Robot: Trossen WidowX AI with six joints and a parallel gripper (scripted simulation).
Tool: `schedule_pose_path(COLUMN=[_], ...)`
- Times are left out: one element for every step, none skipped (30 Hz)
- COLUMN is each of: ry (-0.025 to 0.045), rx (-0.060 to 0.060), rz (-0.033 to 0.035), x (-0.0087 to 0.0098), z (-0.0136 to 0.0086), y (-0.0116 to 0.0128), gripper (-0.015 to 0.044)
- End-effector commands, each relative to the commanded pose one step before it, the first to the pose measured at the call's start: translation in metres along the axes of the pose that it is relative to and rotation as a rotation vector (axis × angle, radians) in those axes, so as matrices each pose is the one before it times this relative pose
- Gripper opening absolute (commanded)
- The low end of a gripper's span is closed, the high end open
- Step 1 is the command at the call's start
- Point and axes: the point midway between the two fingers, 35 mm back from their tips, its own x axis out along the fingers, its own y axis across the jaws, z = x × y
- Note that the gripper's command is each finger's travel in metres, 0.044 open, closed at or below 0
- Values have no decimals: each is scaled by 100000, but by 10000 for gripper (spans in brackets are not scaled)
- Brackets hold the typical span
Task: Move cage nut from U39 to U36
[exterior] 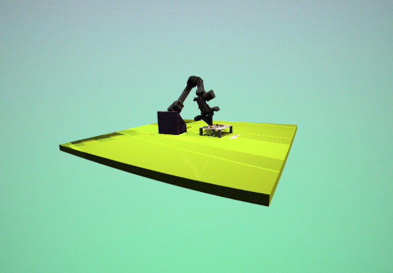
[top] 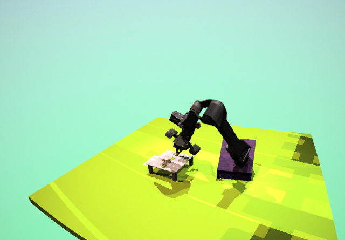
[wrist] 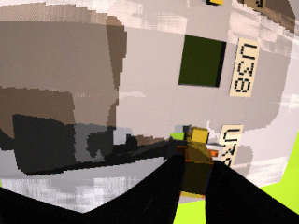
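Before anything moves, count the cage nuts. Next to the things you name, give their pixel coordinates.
2: one cage nut (top: 176,154) (exterior: 210,126) (wrist: 198,151) in the pincer (top: 177,152) (exterior: 210,124) (wrist: 194,168), beside the U39 label (wrist: 230,137); the other nut (top: 168,160) (exterior: 218,125) (wrist: 215,2) past the U38 hole (top: 173,158) (wrist: 201,62), partly outside wrist view.

Top and exterior views high and low, far off, opposite sides; wrist view close, downward; rail plate (top: 178,166) (exterior: 226,127) (wrist: 154,107) shared.
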Motion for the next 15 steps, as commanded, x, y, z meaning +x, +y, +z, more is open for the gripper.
schedule_pose_path(ry=[-229, 1, 1, 0, 1, 1, 0, 1, 1, 1, 1, 1, 0, 0, 0], rx=[-143, -3, 0, -1, -1, -1, 0, -1, -1, -2, -2, -2, -1, -1, 0], rz=[1054, 181, 26, 25, 23, 23, 24, 50, 78, 95, 114, 136, 24, 24, 23], x=[116, 0, 0, 0, 0, 0, 0, 0, 1, 1, 1, 1, 1, 0, 0], z=[-39, 6, 1, 1, 1, 1, 0, 1, 1, 1, 2, 2, 0, 0, 0], y=[65, -9, -2, -3, -3, -4, -2, -4, -7, -8, -10, -12, -3, -3, -3], gripper=[28, 28, 28, 28, 28, 28, 28, 28, 28, 28, 28, 28, 28, 28, 28])
